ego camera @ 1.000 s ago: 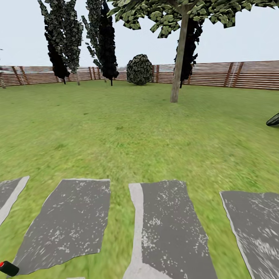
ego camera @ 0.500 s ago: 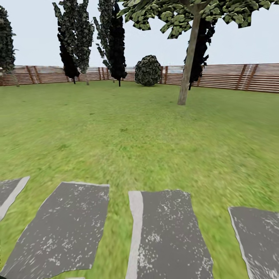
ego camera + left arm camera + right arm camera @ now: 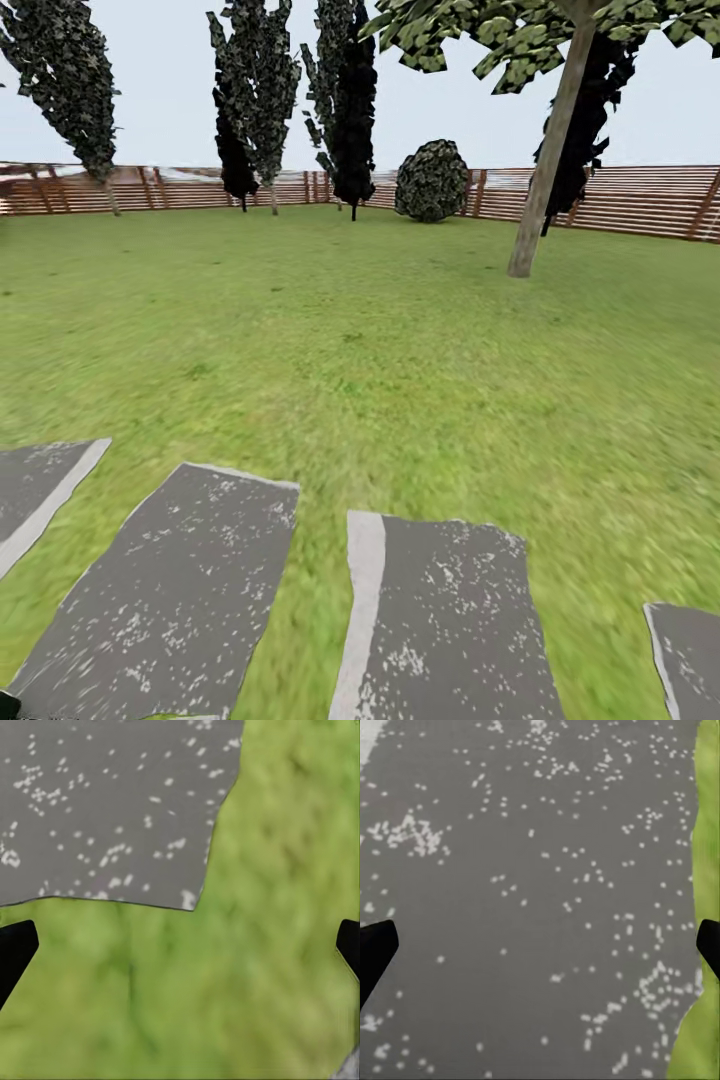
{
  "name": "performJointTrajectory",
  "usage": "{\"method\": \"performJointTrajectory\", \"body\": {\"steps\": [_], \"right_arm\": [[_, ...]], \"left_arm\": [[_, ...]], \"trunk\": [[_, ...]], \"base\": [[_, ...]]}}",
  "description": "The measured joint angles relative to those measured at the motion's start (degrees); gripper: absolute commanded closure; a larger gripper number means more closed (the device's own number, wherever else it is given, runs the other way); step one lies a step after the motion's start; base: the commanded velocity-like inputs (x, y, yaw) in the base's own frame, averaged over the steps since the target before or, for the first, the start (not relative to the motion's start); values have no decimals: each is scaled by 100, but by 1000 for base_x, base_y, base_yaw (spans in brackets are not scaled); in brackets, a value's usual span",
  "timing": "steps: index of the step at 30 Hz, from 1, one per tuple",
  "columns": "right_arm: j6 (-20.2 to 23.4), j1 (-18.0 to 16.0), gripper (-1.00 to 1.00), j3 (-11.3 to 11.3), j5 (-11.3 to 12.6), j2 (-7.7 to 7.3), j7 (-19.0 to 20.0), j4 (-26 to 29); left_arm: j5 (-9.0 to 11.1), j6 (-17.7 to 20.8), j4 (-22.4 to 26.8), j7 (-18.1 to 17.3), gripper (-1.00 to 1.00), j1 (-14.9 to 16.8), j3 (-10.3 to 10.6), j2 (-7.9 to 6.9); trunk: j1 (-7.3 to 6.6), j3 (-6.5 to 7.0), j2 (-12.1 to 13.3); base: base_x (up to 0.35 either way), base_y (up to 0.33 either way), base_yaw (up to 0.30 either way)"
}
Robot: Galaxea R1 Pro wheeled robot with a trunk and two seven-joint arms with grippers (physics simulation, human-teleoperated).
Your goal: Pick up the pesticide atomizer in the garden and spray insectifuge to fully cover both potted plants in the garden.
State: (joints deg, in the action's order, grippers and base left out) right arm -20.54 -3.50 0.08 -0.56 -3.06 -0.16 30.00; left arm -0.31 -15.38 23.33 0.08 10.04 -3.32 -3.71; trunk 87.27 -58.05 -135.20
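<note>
The pesticide atomizer and the potted plants are out of view. The head view looks across the garden lawn, with grey stepping stones in a row close in front. My left gripper hangs open over grass beside the edge of a stone, its dark fingertips wide apart with nothing between them. My right gripper is open too, above a speckled grey stone, and it holds nothing.
A brown slat fence closes off the far side of the lawn. A tree trunk stands at the right, tall dark trees and a round bush near the fence. Open grass lies between the stones and the fence.
The whole head view has swung to the left, so trees, bush and stones sit further right in the picture. A dark leaf at the right edge has left the view.
</note>
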Motion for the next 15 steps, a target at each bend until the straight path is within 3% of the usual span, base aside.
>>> {"method": "performJointTrajectory", "body": {"steps": [5, 15], "right_arm": [[-1, 0, -100, 0, 1, 0, 0, 5], [2, 1, -100, 10, 4, 8, 14, 32]], "left_arm": [[0, 0, 0, 0, -100, 0, 1, 0], [0, 0, -1, 0, -100, 0, 1, 0]], "trunk": [[0, 0, 0], [0, 0, 0]], "base": [[223, -209, 231], [218, -211, 44]]}}
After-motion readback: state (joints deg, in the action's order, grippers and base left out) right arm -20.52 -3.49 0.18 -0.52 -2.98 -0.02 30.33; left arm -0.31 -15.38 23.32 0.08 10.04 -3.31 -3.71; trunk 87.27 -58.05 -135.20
